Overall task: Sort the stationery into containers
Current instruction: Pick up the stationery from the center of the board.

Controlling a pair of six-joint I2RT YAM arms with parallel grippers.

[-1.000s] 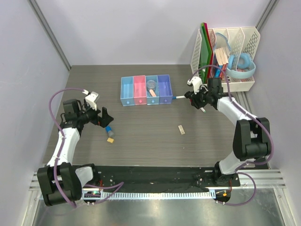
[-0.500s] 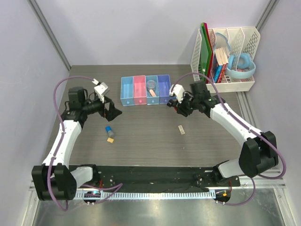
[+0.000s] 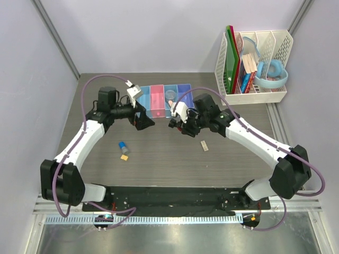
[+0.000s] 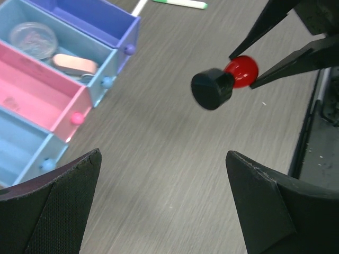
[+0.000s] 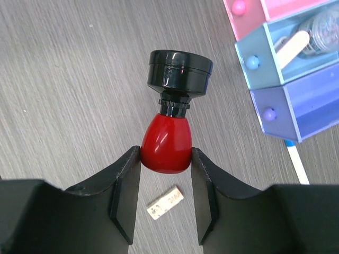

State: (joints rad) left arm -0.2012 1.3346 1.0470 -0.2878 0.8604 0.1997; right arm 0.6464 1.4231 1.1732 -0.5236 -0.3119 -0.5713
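My right gripper (image 5: 166, 153) is shut on the red body of the red-black piece (image 5: 172, 106) and holds it above the table, black cap pointing away. In the top view the right gripper (image 3: 180, 123) is just in front of the row of four bins (image 3: 143, 103). My left gripper (image 3: 145, 120) is open and empty, facing it; its wrist view shows the red-black piece (image 4: 228, 79) ahead. The third bin (image 4: 106, 66) holds a clear tape roll (image 4: 34, 36) and an eraser (image 4: 74, 63). A beige eraser (image 3: 204, 145), a blue-capped cylinder (image 3: 123, 145) and a yellow piece (image 3: 124, 157) lie on the table.
A white pen (image 4: 180, 3) lies by the violet bin, also in the right wrist view (image 5: 295, 159). The white file rack (image 3: 278, 39) with books, green boards and a light-blue ring (image 3: 273, 74) stands at the back right. Walls close the left, back and right.
Both arms have swung toward the middle. My right gripper moved left from beside the violet bin. My left gripper moved right and away from the blue-capped cylinder, toward the bins.
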